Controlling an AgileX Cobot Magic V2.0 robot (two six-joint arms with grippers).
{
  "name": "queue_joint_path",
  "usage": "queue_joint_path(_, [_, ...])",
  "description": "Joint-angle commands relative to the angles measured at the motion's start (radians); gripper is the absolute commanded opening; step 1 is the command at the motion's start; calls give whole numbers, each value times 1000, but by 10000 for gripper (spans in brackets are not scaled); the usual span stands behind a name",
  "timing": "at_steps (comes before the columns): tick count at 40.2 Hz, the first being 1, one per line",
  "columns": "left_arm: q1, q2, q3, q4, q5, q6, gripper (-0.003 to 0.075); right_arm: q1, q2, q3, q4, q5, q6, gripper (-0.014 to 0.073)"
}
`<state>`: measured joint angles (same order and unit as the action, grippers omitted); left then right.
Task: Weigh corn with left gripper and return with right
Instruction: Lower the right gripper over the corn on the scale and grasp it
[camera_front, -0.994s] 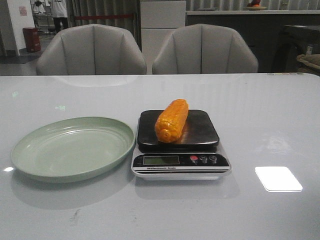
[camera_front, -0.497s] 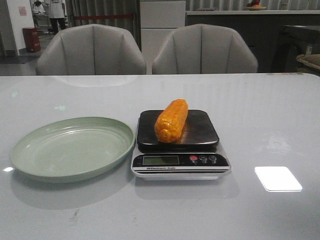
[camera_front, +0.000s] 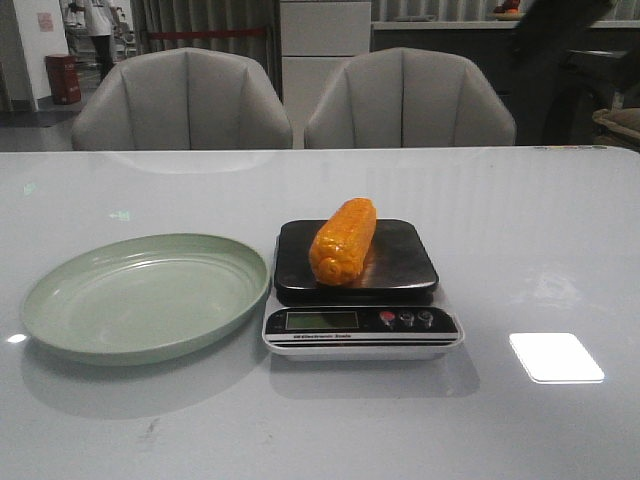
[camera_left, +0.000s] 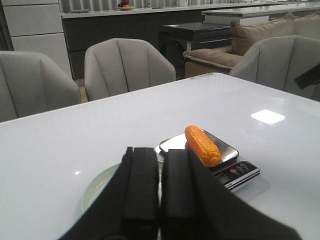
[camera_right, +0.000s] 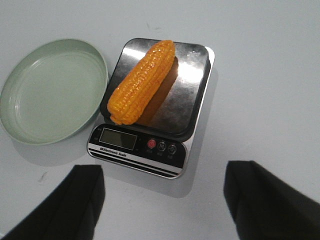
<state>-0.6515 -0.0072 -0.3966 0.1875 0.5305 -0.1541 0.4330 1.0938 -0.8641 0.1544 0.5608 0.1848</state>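
Note:
The orange-yellow corn (camera_front: 343, 240) lies lengthwise on the dark platform of a kitchen scale (camera_front: 400, 262). It also shows in the right wrist view (camera_right: 142, 82) and the left wrist view (camera_left: 203, 145). My left gripper (camera_left: 159, 152) is shut and empty, held above the table on the near side of the green plate (camera_left: 94, 191), apart from the corn. My right gripper (camera_right: 162, 168) is wide open and empty, high above the table just in front of the scale (camera_right: 135, 147). Only the right set of fingers shows in the front view.
The empty pale green plate (camera_front: 140, 300) sits left of the scale, almost touching it. My right gripper shows as a dark blurred shape (camera_front: 555, 35) at the front view's top right. Two grey chairs (camera_front: 185, 100) stand behind the table.
My right gripper has come into the front view at the top right. The corn, scale and plate have not moved.

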Motion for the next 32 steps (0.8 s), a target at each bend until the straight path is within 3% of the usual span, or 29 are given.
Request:
queue_joint_path(1, [2, 2, -23, 6, -84, -3, 114, 26, 108, -147, 8, 6, 21, 596])
queue_joint_path(9, [2, 2, -23, 6, -84, -3, 114, 95, 342, -384, -27, 86, 104, 596])
queue_joint_path(20, [2, 2, -23, 6, -84, -3, 114, 196, 638, -699, -293, 344, 429, 596])
queue_joint_path(32, [2, 2, -23, 6, -84, -5, 114, 225, 828, -820, -295, 503, 625, 596])
